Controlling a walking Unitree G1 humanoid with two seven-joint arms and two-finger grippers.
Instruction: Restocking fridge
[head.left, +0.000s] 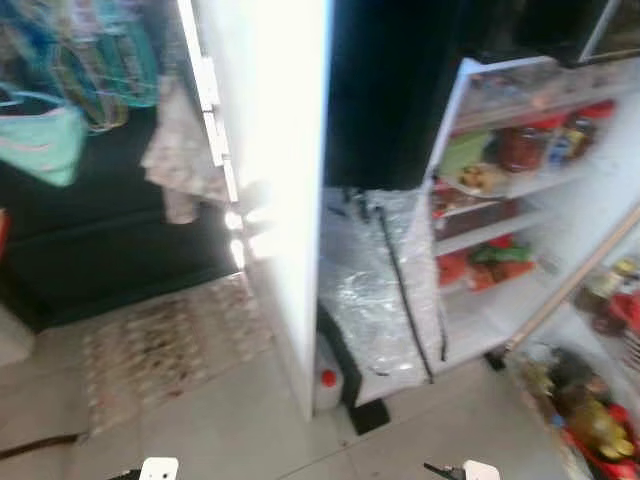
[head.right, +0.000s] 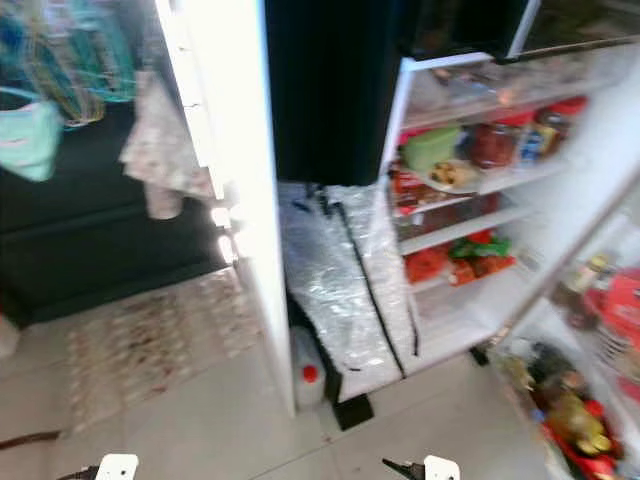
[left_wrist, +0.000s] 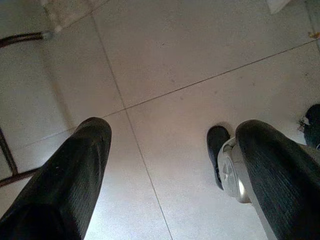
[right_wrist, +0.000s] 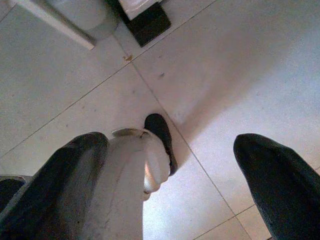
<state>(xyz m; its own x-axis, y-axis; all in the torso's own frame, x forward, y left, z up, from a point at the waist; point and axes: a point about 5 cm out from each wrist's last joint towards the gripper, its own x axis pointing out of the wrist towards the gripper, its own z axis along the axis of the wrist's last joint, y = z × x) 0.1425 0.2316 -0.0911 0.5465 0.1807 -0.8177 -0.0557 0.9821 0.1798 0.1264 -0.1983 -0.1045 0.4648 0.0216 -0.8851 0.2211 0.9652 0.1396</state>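
- Left gripper (left_wrist: 165, 170): ribbed black fingers spread apart, empty, hanging over pale floor tiles (left_wrist: 200, 45).
- Right gripper (right_wrist: 167, 175): fingers apart, nothing held, above the same tiles.
- Fridge (head.left: 560, 200): open, on the right; white shelves with red jars and green items, blurred.
- Crinkled clear plastic sheet (head.left: 375, 290) leans beside it.
- White jug, red cap (head.left: 327, 380), on the floor.
- Patterned rug (head.left: 170, 340) on the left.

Tiled floor (head.left: 230, 430): patterned rug (head.left: 170, 340), red-capped jug (head.left: 328, 385).

White fridge (head.right: 470, 200) stands open, its shelves stocked with blurred jars and food.
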